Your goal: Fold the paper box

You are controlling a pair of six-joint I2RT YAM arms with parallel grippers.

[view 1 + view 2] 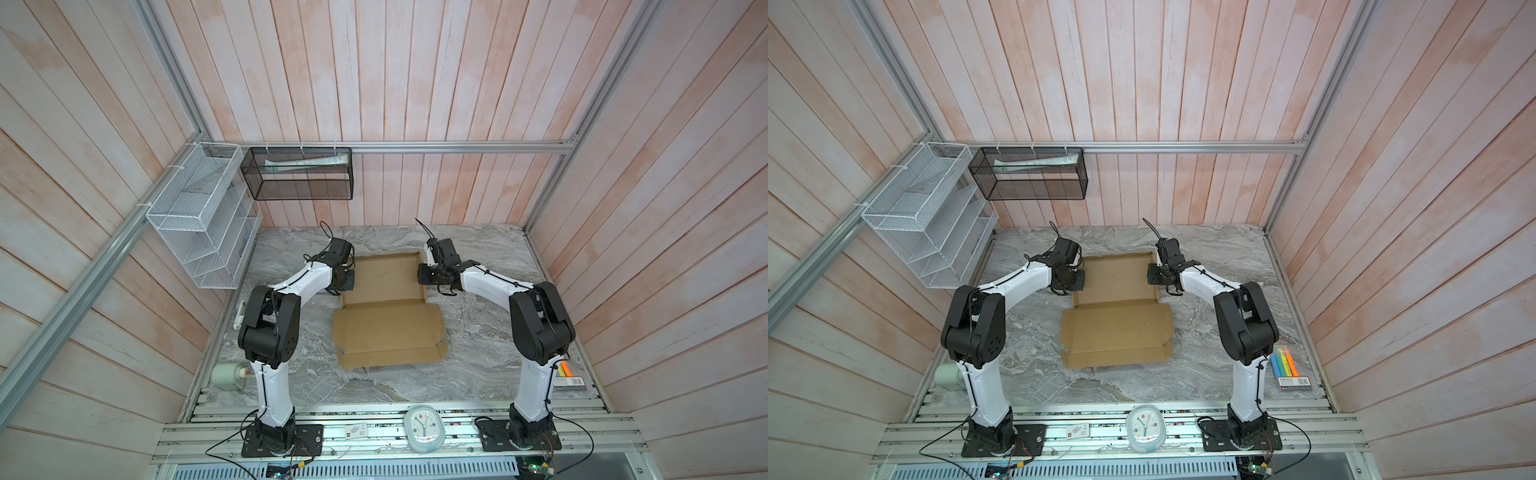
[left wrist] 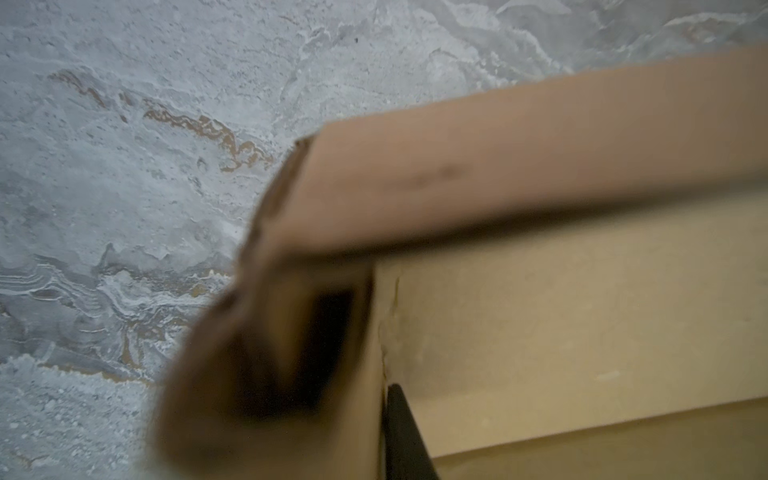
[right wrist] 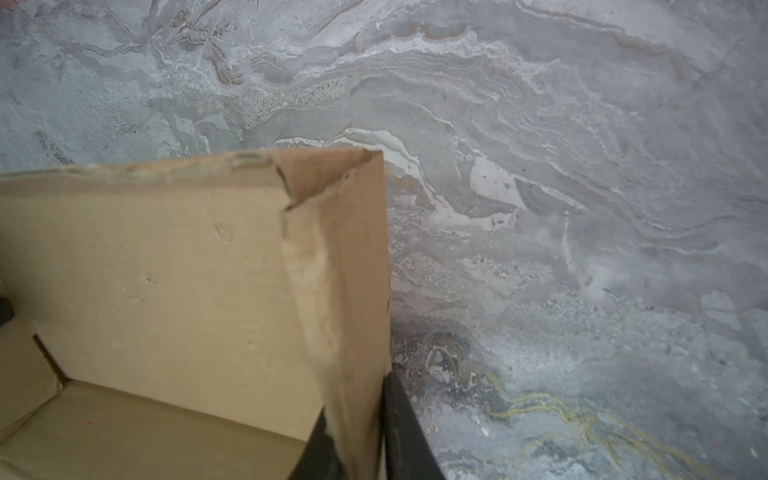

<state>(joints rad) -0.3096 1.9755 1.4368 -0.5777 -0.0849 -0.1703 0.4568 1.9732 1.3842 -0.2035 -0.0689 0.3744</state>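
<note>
The half-folded paper box [image 1: 390,332] lies centred on the worktop [image 1: 478,353], right jaws pinching its raised wall at 2 o'clock, left jaws at 10 o'clock impossible to tell behind blurred cardboard; a one-sided pull could skew it.

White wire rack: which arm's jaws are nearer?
Left. Left arm: jaws at the left wall of the paper box, toward the white wire rack; right arm: jaws straddle its right wall, farther off.

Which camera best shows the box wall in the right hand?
Right wrist view: the paper box wall is pinched between the right hand's fingers. Both top views show it only edge-on beside the hand. Left wrist view: only the opposite side, blurred.
</note>
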